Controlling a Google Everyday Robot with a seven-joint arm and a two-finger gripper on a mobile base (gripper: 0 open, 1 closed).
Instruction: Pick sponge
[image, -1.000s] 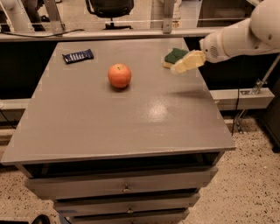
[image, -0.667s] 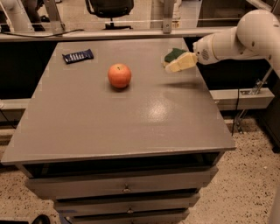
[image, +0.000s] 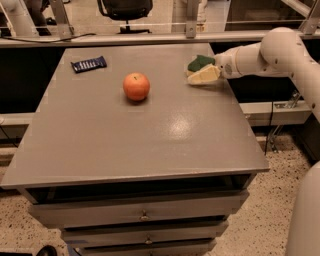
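Green-topped sponge (image: 200, 63) sits far right on the table (image: 150, 135), gripper (image: 202, 75) right against it. Can't tell if it's clamped, and the lift looks not done yet.

High front view over table (image: 150, 145) — end effector (image: 201, 73) far right.

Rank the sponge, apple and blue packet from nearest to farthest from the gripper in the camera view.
The gripper is at the far right edge of the table.
1. The sponge: right at the gripper, just behind it.
2. The apple: mid-table, toward the picture's left.
3. The blue packet: far left corner of the table.
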